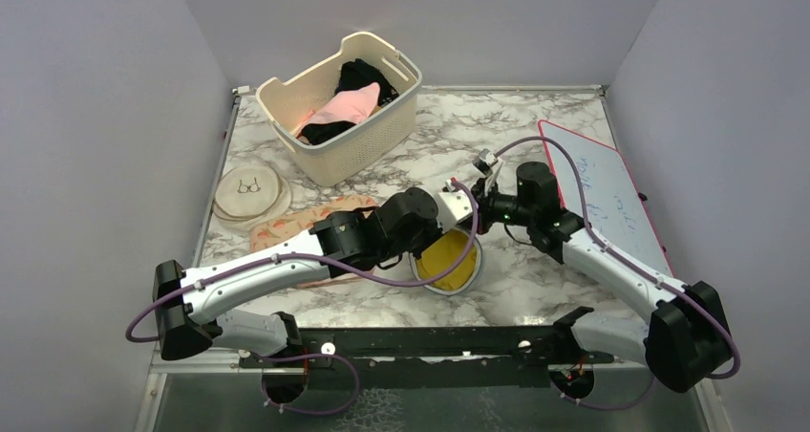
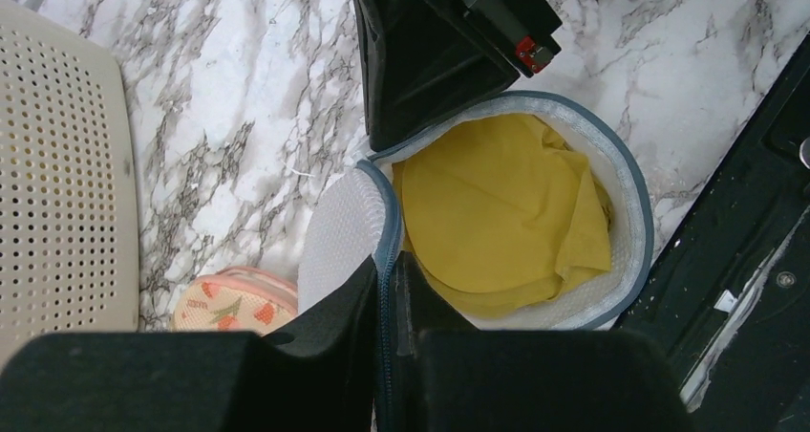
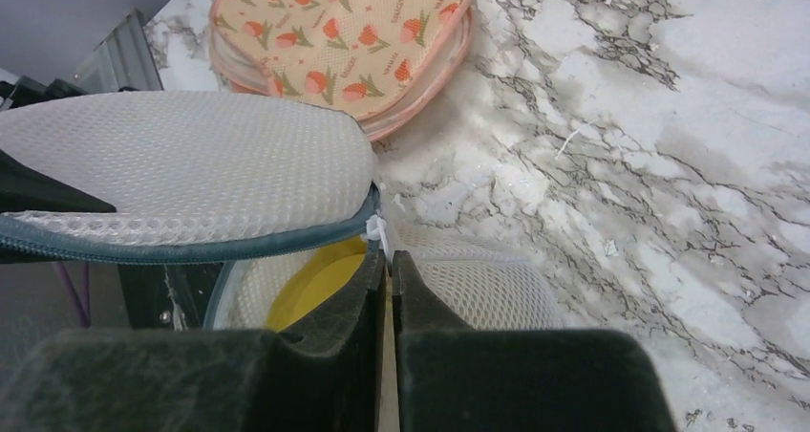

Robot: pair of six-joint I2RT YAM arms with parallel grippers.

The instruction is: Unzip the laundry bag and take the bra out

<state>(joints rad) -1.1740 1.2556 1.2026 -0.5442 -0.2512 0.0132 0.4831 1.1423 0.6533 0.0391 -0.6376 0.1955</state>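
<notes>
1. I am watching the left gripper (image 2: 387,265) pinching the blue-grey zip edge of the lid flap (image 2: 344,226). Its jaws are drawn together with only that edge between them. The flap is standing lifted off the laundry bag (image 2: 632,203).
2. The right gripper (image 3: 387,260) is showing jaws almost touching. They are nipping the bag's mesh rim just beside a small white tab (image 3: 378,229).
3. The bag is sitting open on the near half of the table, between the two grippers. A yellow garment (image 2: 497,212) is lying inside it.
4. A marble table (image 1: 516,126) is carrying everything, and plain grey walls (image 1: 95,117) are closing it in on three sides.
5. A peach patterned pouch (image 3: 344,40) is lying flat just left of the bag, with a cream disc (image 1: 250,191) beyond it.
6. A perforated cream basket (image 1: 344,155) holding pink and black clothes is standing at the far side. A red-edged whiteboard (image 1: 597,188) is lying along the right.
7. From above, the left arm's wrist is covering the bag's left part and some of the pouch.
</notes>
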